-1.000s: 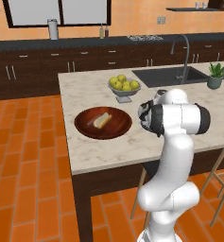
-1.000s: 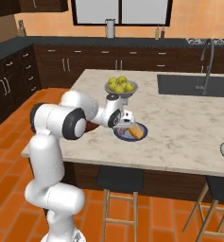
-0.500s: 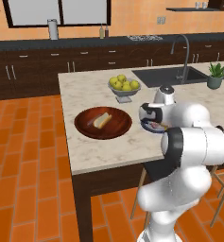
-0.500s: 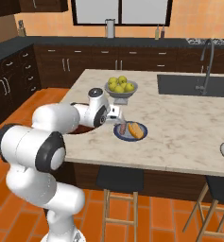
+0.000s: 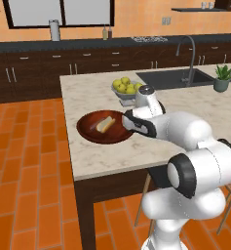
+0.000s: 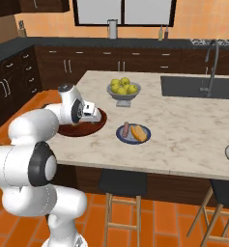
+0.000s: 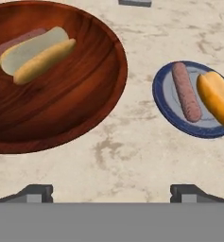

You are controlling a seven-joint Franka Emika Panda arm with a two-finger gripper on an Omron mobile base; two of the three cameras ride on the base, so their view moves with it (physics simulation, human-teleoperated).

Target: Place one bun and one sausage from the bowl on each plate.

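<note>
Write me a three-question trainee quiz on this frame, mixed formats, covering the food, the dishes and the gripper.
1. True or false: the blue plate already holds both a sausage and a bun.
2. Multiple choice: what lies in the wooden bowl? A) nothing B) a bun with a sausage beside it C) apples
3. Short answer: how does the gripper stand, and is it holding anything?

Key
1. True; the two lie side by side on it.
2. B; the sausage is partly hidden behind the bun.
3. Open, fingertips wide apart, nothing between them; it hangs over the bare counter between bowl and plate.
</note>
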